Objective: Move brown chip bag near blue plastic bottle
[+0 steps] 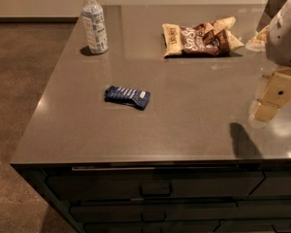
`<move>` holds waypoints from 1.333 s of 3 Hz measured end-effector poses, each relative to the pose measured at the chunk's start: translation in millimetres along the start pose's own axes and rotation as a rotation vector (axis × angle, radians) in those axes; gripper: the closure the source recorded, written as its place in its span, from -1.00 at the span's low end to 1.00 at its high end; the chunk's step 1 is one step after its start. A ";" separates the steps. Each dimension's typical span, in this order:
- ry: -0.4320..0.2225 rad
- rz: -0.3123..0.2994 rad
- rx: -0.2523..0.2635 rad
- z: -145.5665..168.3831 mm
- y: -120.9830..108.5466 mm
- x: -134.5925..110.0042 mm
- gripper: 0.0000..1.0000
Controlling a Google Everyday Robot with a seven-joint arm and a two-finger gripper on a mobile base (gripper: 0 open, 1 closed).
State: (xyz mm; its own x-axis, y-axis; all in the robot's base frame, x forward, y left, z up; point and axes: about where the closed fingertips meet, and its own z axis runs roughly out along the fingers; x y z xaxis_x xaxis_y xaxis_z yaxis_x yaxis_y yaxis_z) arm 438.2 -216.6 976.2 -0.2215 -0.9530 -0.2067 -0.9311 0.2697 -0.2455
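**Brown chip bag** (200,39): lies flat and crinkled on the far right part of the worktop (184,125), lettering upward. Nothing touches it.

**Blue plastic bottle** (94,25): stands upright and capped near the far left corner, well apart from the bag.

**Dark blue packet** (127,96): lies flat mid-worktop, nearer the front than both the bag and the bottle.

**Hand** (271,98): hangs over the worktop at the right edge of the view, nearer the front than the bag and apart from it. It is wide open.

**Step in hand (judged):** the reach to the bag; the grasp is not yet made.

**Handling note:**
- Descend over a bunched end or the middle fold, where the foil offers something to pinch.
- Lift the bag clear rather than drag it.
- Carry it leftward along the far side, passing behind the packet.
- Set it down just beside the bottle without contact, since the tall bottle would likely tip at a nudge.
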 end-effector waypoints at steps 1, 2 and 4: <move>0.000 0.000 0.001 -0.1 -0.2 -0.1 -1.00; 0.000 0.005 0.018 4.7 -16.9 -9.2 -1.00; -0.029 0.053 0.041 26.5 -69.4 -31.4 -1.00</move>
State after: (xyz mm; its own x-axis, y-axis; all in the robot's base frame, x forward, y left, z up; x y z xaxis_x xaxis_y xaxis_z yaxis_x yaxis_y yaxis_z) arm 517.4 -201.7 974.6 -0.2607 -0.9330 -0.2480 -0.9057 0.3253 -0.2718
